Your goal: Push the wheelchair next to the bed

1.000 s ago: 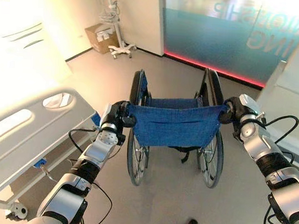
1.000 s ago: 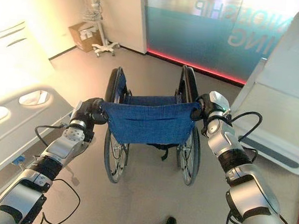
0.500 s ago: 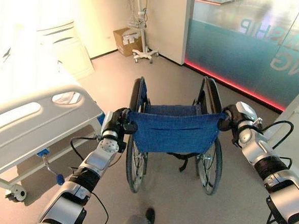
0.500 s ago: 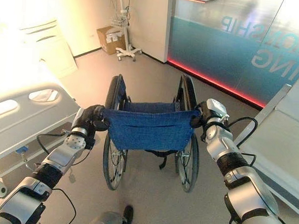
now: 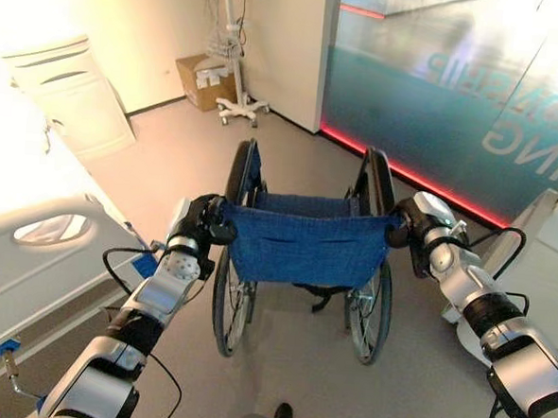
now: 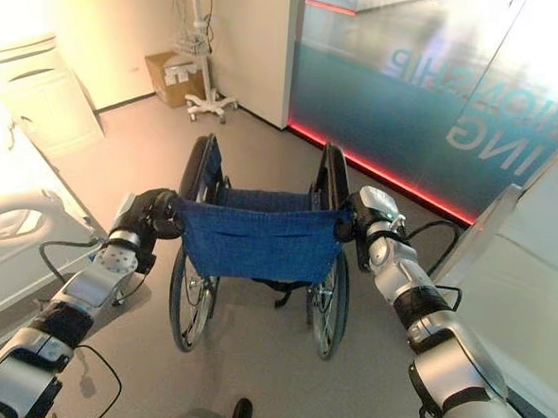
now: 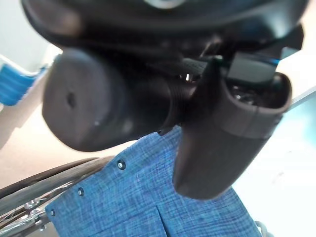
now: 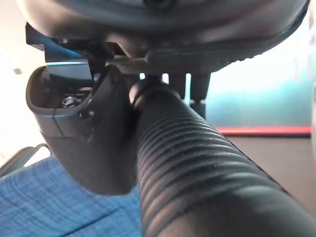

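Nearest the camera, the left hand (image 5: 205, 225) was clenched round the black left push handle (image 7: 103, 106), its thumb wrapped over the grip. The right hand (image 5: 413, 220) was likewise closed round the ribbed black rubber right push handle (image 8: 197, 168). Between them hung the blue woven fabric backrest (image 5: 303, 245) of the black-framed wheelchair (image 5: 300, 258), which stood on the grey floor (image 5: 279, 370) with its two large spoked wheels (image 5: 226, 301) down. The white hospital bed with moulded side rail (image 5: 39, 251) lay to the robot's left, near the chair but apart from it, so the chair was not yet alongside.

The chair looked fairly heavy but free-rolling; the frame should be stiff, the sling back soft and no place to push. The two handles were the right hold, and the ribbed grip should resist slipping. Uneven pushing would probably swing it.

Farther off stood a white bedside cabinet (image 5: 72, 102), a cardboard box (image 5: 200, 79) and a wheeled white stand (image 5: 233, 64). Large pale lettering on the teal glass partition (image 5: 437, 96) appeared mirrored and cut off, so it could not be read.
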Robot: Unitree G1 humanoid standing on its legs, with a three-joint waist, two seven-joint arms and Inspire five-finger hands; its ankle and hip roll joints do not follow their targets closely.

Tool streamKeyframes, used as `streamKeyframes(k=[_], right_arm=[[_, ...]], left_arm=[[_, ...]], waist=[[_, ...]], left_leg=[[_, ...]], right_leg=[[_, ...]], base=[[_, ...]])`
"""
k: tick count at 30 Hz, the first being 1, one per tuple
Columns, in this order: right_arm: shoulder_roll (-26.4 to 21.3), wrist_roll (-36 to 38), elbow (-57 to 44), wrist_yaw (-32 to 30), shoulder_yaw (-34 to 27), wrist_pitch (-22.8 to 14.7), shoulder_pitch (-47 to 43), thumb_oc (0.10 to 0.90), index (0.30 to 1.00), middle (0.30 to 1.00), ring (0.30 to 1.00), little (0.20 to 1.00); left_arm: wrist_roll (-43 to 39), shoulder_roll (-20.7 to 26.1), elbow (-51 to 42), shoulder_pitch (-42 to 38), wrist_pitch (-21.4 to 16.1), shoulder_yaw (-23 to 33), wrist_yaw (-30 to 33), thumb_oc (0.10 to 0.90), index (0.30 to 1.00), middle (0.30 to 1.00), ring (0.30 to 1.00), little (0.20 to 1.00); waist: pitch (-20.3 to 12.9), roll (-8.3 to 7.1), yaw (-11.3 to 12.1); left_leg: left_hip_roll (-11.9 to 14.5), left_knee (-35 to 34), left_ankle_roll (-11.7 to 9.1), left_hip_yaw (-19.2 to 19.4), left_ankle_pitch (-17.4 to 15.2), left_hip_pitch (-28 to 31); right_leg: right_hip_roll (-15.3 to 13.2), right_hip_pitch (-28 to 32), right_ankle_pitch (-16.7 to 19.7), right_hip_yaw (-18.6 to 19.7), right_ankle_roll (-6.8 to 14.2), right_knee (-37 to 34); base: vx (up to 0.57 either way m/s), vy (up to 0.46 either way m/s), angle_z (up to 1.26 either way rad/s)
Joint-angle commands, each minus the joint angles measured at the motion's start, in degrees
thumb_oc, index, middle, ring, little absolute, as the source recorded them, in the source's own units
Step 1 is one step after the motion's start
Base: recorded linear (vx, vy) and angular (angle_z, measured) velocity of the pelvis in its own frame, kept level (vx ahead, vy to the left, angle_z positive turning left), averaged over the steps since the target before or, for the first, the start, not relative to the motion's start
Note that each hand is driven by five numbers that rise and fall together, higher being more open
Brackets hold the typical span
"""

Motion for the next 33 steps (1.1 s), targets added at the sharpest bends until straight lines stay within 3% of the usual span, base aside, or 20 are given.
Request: streamKeyframes(k=[1,4,6,8,9,10,11,12,14,18,21,23,24,26,27,28,29,31,33], right_arm=[[-5.0,0.7,1.3,2.9,1.7,-5.3,-6.0,0.4,0.3,0.3,0.3,0.3],[-5.3,0.2,-0.1,2.8,1.4,-4.7,-5.7,0.4,0.3,0.3,0.3,0.3],[-5.4,-0.3,-1.6,2.9,1.4,-4.0,-5.4,0.4,0.3,0.3,0.3,0.3],[-5.5,-0.4,-2.9,3.1,1.6,-3.7,-5.4,0.4,0.3,0.3,0.3,0.3],[-6.2,-0.1,-3.9,3.6,1.5,-3.7,-5.4,0.4,0.3,0.3,0.3,0.3],[-6.3,0.0,-4.0,3.6,1.5,-3.8,-5.4,0.4,0.3,0.3,0.3,0.3],[-7.1,0.9,-5.8,4.7,1.1,-3.2,-4.9,0.4,0.3,0.3,0.3,0.3],[-7.2,0.6,-6.2,5.0,1.1,-3.4,-4.8,0.4,0.3,0.3,0.3,0.3],[-8.6,1.2,-8.2,5.5,1.4,-3.4,-3.7,0.4,0.3,0.3,0.3,0.3],[-10.4,-0.1,-6.3,3.5,1.0,-3.5,-1.7,0.4,0.3,0.3,0.3,0.3],[-11.3,0.3,-3.7,3.5,0.5,-3.4,-1.7,0.4,0.3,0.3,0.3,0.3],[-11.2,0.2,-3.0,4.1,0.8,-3.5,-2.2,0.4,0.3,0.3,0.3,0.3],[-10.3,-0.4,-1.9,4.8,0.9,-3.6,-2.9,0.4,0.3,0.3,0.3,0.3],[-9.6,-1.0,-2.1,5.2,0.9,-3.0,-3.2,0.4,0.3,0.3,0.3,0.3],[-8.8,-2.1,-3.2,5.7,0.7,-1.7,-3.5,0.4,0.3,0.3,0.3,0.3],[-8.7,-2.3,-3.5,5.8,0.7,-1.4,-3.5,0.4,0.3,0.3,0.3,0.3],[-8.9,-3.3,-4.4,6.4,0.3,-1.7,-3.5,0.4,0.3,0.3,0.3,0.3],[-9.5,-3.9,-5.1,6.6,0.3,-2.9,-3.5,0.4,0.3,0.3,0.3,0.3],[-9.8,-4.9,-4.9,7.0,0.9,-4.3,-5.0,0.4,0.3,0.3,0.3,0.3]], left_arm=[[0.4,-1.4,6.0,7.7,1.3,-5.5,-5.5,0.4,0.3,0.3,0.3,0.3],[0.5,-1.1,5.5,7.3,1.2,-5.4,-6.0,0.4,0.3,0.3,0.3,0.3],[0.3,-1.0,5.3,7.4,1.2,-5.2,-6.2,0.4,0.3,0.3,0.3,0.3],[0.1,-1.0,5.2,7.7,1.1,-5.0,-6.2,0.4,0.3,0.3,0.3,0.3],[0.4,-0.7,4.9,8.0,1.1,-4.8,-6.5,0.4,0.3,0.3,0.3,0.3],[0.3,-0.6,4.9,8.0,1.2,-4.8,-6.4,0.4,0.3,0.3,0.3,0.3],[0.8,-1.4,5.2,9.1,1.7,-4.4,-6.3,0.4,0.3,0.3,0.3,0.3],[0.3,-1.5,5.2,9.3,1.8,-4.4,-6.1,0.4,0.3,0.3,0.3,0.3],[-0.1,-1.4,5.5,10.7,1.7,-3.6,-5.7,0.4,0.3,0.3,0.3,0.3],[0.0,-2.0,6.9,10.6,-1.0,-4.3,-7.8,0.4,0.3,0.3,0.3,0.3],[0.5,-3.7,8.5,9.6,-1.6,-6.2,-8.5,0.4,0.3,0.3,0.3,0.3],[0.3,-4.2,8.6,9.6,-1.3,-6.7,-8.0,0.4,0.3,0.3,0.3,0.3],[0.4,-4.4,7.6,10.3,-0.7,-6.4,-7.6,0.4,0.3,0.3,0.3,0.3],[0.7,-4.5,6.5,10.9,0.1,-6.0,-7.7,0.4,0.3,0.3,0.3,0.3],[1.1,-4.4,5.2,11.9,0.3,-5.4,-8.1,0.4,0.3,0.3,0.3,0.3],[1.2,-4.4,4.9,12.1,0.4,-5.2,-8.1,0.4,0.3,0.3,0.3,0.3],[1.3,-4.1,3.1,13.6,0.8,-4.4,-8.1,0.4,0.3,0.3,0.3,0.3],[1.0,-3.5,1.3,15.0,1.1,-3.4,-8.1,0.4,0.3,0.3,0.3,0.3],[0.0,-3.1,0.6,15.4,0.2,-2.8,-7.4,0.4,0.3,0.3,0.3,0.3]], waist=[[1.1,-1.33,-1.2],[1.7,-1.61,-2.4],[2.0,-1.78,-2.8],[2.4,-1.99,-3.1],[2.9,-2.5,-3.5],[3.0,-2.54,-3.5],[3.4,-3.12,-3.8],[3.5,-3.21,-3.9],[3.9,-3.88,-5.1],[3.7,-4.31,-6.8],[3.1,-4.11,-7.4],[3.1,-3.88,-6.9],[3.3,-3.14,-5.6],[3.6,-2.79,-4.7],[4.2,-2.41,-2.9],[4.3,-2.39,-2.6],[4.8,-1.83,-1.1],[5.1,-1.24,-0.1],[5.1,-0.71,0.8]], left_leg=[[0.0,3.6,-6.9,0.5,-7.8,-0.3],[-0.4,4.2,-6.2,-2.2,-10.9,0.5],[-0.1,6.0,-6.2,-3.0,-12.3,0.3],[0.2,8.3,-6.4,-3.9,-13.1,-0.2],[1.2,12.0,-6.8,-4.6,-13.9,-1.3],[1.4,12.6,-6.9,-4.7,-14.1,-1.5],[3.0,16.3,-7.5,-4.0,-14.6,-2.1],[3.2,16.9,-7.6,-4.0,-14.8,-2.2],[7.4,20.1,-9.2,-1.9,-13.9,-0.8],[10.1,24.7,-9.9,2.8,-11.3,0.3],[9.1,23.5,-10.6,5.0,-11.3,1.4],[6.3,21.3,-10.2,3.3,-12.4,1.2],[2.6,16.6,-9.8,1.4,-13.0,0.7],[1.1,13.8,-10.1,1.2,-11.8,-0.5],[-1.0,11.8,-10.7,1.3,-8.1,-5.9],[-1.2,11.7,-10.8,1.4,-7.6,-6.5],[-2.4,9.3,-11.0,1.7,-4.2,-9.8],[-2.9,7.6,-10.8,2.7,-1.8,-11.8],[-2.6,6.7,-10.0,5.9,-0.6,-12.9]], right_leg=[[-3.0,-5.1,21.0,3.6,0.1,-9.5],[-5.5,-8.1,25.4,7.8,1.5,-13.8],[-6.0,-8.3,25.6,9.0,1.6,-13.7],[-5.5,-8.7,24.4,10.2,1.4,-12.2],[-4.1,-8.7,20.8,11.0,1.4,-9.3],[-3.9,-8.7,20.2,11.1,1.4,-8.9],[-2.7,-8.6,17.0,9.2,0.9,-5.0],[-2.5,-8.7,16.5,9.0,0.8,-4.3],[-1.4,-8.0,14.5,6.4,-1.4,-2.4],[0.3,-5.3,13.2,2.7,-4.1,-3.8],[1.6,-3.3,12.6,0.2,-4.9,-5.6],[2.4,-2.7,12.4,0.4,-4.7,-5.9],[4.4,-1.3,11.9,1.3,-4.5,-6.4],[5.5,0.3,11.5,1.5,-4.5,-7.3],[7.2,3.5,11.3,2.6,-4.7,-10.1],[7.5,4.1,11.3,2.9,-4.7,-10.6],[9.2,6.4,10.9,4.1,-4.9,-12.3],[10.4,7.7,10.6,4.3,-5.1,-12.8],[11.6,8.3,8.9,3.6,-5.7,-11.2]], base=[[0.3,-0.4,0.54],[0.27,-0.384,0.67],[0.25,-0.446,0.67],[0.23,-0.499,0.6],[0.19,-0.458,0.57],[0.28,-0.668,0.94],[0.18,-0.41,0.86],[0.26,-0.539,0.99],[0.26,-0.503,0.48],[0.17,-0.39,0.51],[0.16,-0.293,1.0],[0.21,-0.231,0.84],[0.27,-0.217,0.4],[0.26,-0.194,0.15],[0.22,-0.143,-0.07],[0.36,-0.197,-0.25],[0.24,-0.106,-0.31],[0.3,-0.098,-0.44],[0.24,-0.048,-0.64]])
